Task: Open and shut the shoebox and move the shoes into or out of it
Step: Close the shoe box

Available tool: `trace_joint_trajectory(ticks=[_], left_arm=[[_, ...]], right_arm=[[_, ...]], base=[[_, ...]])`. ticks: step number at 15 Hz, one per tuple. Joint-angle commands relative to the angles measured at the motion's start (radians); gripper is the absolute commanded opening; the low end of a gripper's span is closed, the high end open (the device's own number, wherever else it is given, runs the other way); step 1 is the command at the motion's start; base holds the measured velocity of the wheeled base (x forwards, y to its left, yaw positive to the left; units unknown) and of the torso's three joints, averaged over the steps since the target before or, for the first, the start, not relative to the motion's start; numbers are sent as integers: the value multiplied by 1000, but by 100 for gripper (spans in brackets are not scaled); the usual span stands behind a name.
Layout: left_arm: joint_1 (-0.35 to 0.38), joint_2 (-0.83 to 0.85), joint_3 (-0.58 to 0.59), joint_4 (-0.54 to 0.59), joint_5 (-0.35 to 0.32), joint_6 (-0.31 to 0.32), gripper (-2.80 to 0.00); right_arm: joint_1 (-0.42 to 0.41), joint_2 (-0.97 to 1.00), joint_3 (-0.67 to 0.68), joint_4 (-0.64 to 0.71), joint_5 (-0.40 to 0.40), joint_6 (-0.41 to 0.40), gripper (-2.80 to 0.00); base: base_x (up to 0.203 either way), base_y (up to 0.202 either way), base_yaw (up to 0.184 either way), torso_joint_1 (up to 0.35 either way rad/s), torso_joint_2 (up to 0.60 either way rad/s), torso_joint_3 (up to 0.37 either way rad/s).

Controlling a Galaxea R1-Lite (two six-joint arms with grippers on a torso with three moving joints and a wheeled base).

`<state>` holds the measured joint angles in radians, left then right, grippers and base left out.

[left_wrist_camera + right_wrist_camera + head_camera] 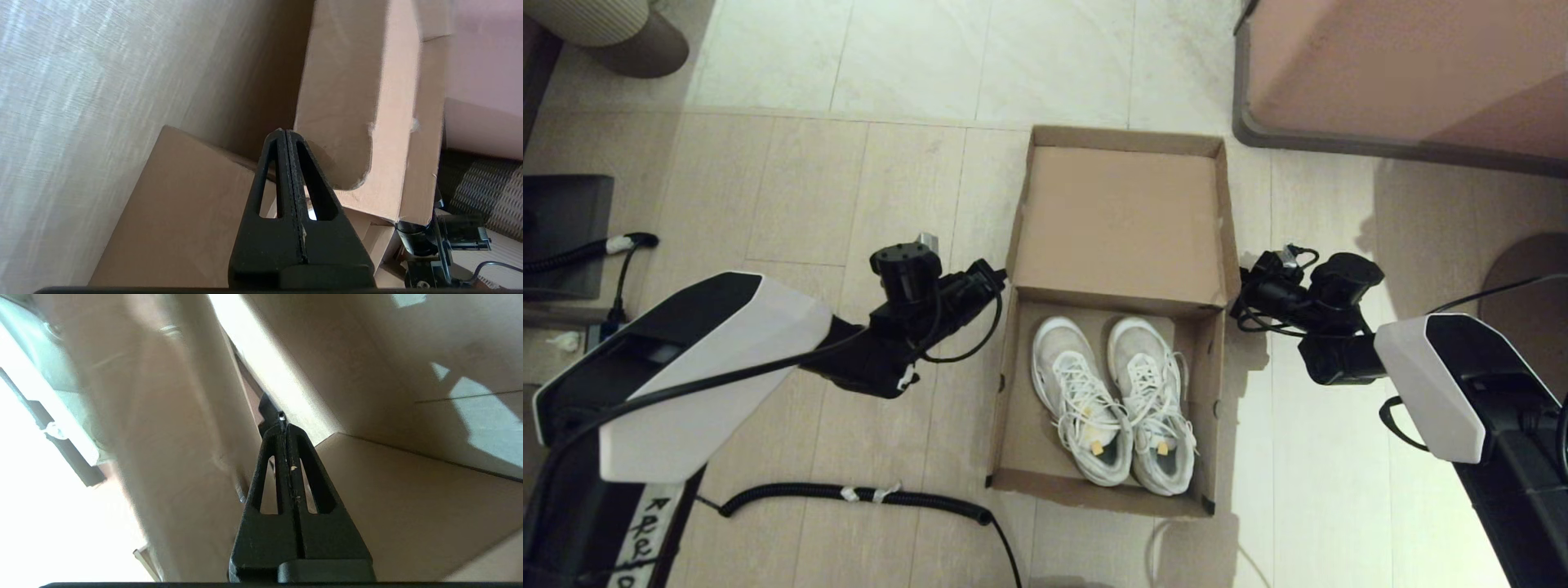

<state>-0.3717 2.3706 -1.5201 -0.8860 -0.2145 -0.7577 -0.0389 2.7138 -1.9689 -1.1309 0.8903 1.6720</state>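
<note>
I see the box (1123,220) open on the floor, lid raised, 2 shoes (1112,402) side by side inside. My left gripper (995,278) and right gripper (1241,296), both closed and empty, flank its hinge.

You can read one marking only: handwritten black letters, apparently "RRR", on a white tape strip (645,535) beside the left arm (703,367). Remaining characters illegible.

Left claw (286,134) closed; right claw (284,424) closed, both extended inward.
</note>
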Motion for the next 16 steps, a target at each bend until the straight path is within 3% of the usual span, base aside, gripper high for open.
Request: trace_joint_trajectory(ticks=[1,3,6,12,16], left_arm=[[-7,-1,-2,-5,-2,-5,-280],[-12,-4,0,-5,0,-5,-280],[-14,-12,5,-5,1,-5,-280],[-26,-79,36,-10,1,-5,-280],[-22,-149,65,-11,2,-5,-280]], right_arm=[[1,-15,-1,-8,6,21,-280],[1,-28,0,-49,6,61,-280],[0,-65,1,-171,4,223,-280],[-15,-191,8,-182,12,299,-280],[-44,-273,28,-222,89,388,-280]], base=[[0,0,0,0,0,0],[0,0,0,0,0,0],[0,0,0,0,0,0],[0,0,0,0,0,0],[0,0,0,0,0,0]])
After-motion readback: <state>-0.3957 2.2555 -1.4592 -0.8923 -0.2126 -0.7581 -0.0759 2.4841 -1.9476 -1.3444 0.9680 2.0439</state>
